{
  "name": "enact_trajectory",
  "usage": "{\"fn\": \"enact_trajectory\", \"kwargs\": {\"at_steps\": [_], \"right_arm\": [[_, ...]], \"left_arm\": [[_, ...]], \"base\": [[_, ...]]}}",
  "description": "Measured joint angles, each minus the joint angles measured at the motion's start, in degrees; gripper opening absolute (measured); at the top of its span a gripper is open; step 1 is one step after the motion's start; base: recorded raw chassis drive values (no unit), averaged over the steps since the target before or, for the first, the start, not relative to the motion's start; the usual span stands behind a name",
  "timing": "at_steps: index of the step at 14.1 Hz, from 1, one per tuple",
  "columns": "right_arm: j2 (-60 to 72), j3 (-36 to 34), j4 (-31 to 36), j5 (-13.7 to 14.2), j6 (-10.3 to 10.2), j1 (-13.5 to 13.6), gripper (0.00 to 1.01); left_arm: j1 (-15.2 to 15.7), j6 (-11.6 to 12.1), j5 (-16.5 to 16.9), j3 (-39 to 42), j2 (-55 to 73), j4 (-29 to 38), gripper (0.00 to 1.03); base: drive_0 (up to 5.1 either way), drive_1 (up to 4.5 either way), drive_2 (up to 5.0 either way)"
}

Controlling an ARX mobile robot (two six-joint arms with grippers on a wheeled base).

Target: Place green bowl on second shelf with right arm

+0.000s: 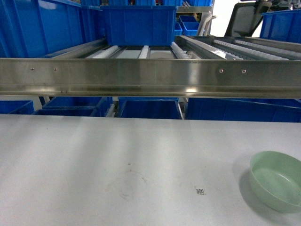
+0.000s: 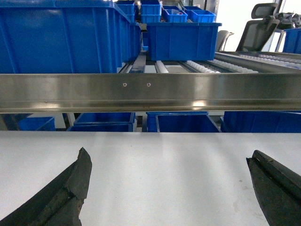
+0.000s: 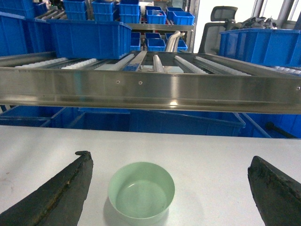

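The right claw (image 3: 169,188) hangs low over the table (image 1: 94,160) with its two dark fingers (image 3: 61,193) spread wide, empty, and the green bowl (image 3: 141,195) sits upright between them, touching neither, so the step in hand looks like the approach before the grasp. Next it seems to need a push forward and down to pinch the bowl's rim, then a lift over the steel front rail (image 3: 150,89) onto the roller shelf (image 3: 155,63). The left claw (image 2: 169,188) is likewise spread and empty.
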State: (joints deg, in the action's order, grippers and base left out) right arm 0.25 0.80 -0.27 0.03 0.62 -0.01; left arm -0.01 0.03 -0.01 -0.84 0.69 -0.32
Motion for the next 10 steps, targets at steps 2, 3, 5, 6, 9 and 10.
{"fn": "enact_trajectory", "kwargs": {"at_steps": [2,3,5,6,9,10], "right_arm": [[0.0,0.0,0.0,0.0,0.0,0.0,0.98],[0.0,0.0,0.0,0.0,0.0,0.0,0.98],[0.0,0.0,0.0,0.0,0.0,0.0,0.98],[0.0,0.0,0.0,0.0,0.0,0.0,0.98],[0.0,0.0,0.0,0.0,0.0,0.0,0.98],[0.0,0.0,0.0,0.0,0.0,0.0,0.98]], "left_arm": [[0.0,0.0,0.0,0.0,0.0,0.0,0.98],[0.0,0.0,0.0,0.0,0.0,0.0,0.98],[0.0,0.0,0.0,0.0,0.0,0.0,0.98],[0.0,0.0,0.0,0.0,0.0,0.0,0.98],[0.0,0.0,0.0,0.0,0.0,0.0,0.98],[0.0,0.0,0.0,0.0,0.0,0.0,0.98]], "base": [[0.0,0.0,0.0],[0.0,0.0,0.0],[0.0,0.0,0.0],[0.0,0.0,0.0],[0.0,0.0,0.0],[0.0,0.0,0.0]]}}
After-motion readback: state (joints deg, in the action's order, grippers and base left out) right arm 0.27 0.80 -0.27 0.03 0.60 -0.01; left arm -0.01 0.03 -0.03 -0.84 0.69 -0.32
